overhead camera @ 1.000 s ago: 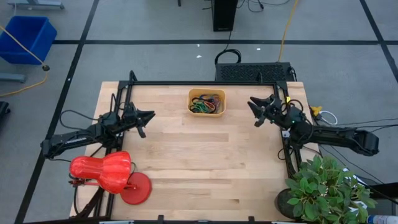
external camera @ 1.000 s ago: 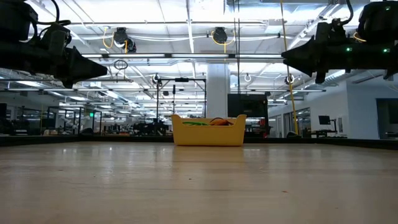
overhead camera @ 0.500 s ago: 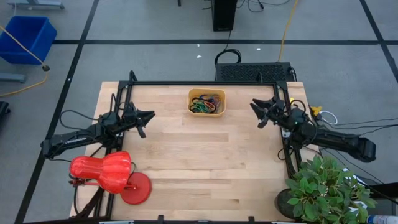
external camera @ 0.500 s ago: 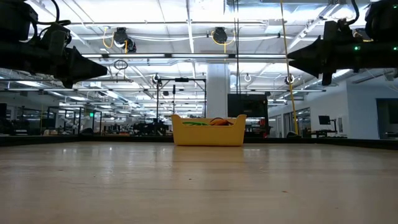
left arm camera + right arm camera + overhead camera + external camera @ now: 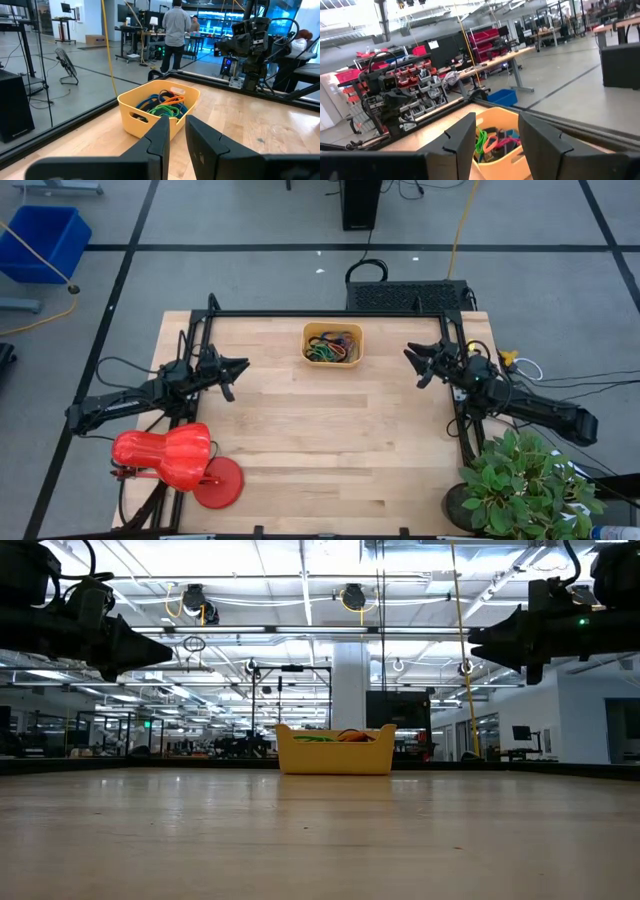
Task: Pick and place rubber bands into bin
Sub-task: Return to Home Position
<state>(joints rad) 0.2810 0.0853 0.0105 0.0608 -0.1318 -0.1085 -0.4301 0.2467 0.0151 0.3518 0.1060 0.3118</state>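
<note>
The orange-yellow bin (image 5: 309,332) stands on the wooden table near the middle of its far edge. Several rubber bands (image 5: 332,348), green, blue, red and orange among them, lie in a heap inside it. They also show in the left wrist view (image 5: 162,105) and the right wrist view (image 5: 492,140). My left gripper (image 5: 244,365) hovers slightly open and empty above the table, left of the bin. My right gripper (image 5: 412,366) hovers open and empty, right of the bin. Both point toward the bin (image 5: 335,752).
A red desk lamp (image 5: 170,457) stands at the table's near left corner. A potted plant (image 5: 525,480) stands off the near right corner. A black frame (image 5: 320,313) runs along the far edge and sides. Bare wood lies between the grippers and the near edge.
My right gripper has drawn back a little toward the table's right edge, away from the bin, staying open and at about the same height. The bin and the bands have kept still.
</note>
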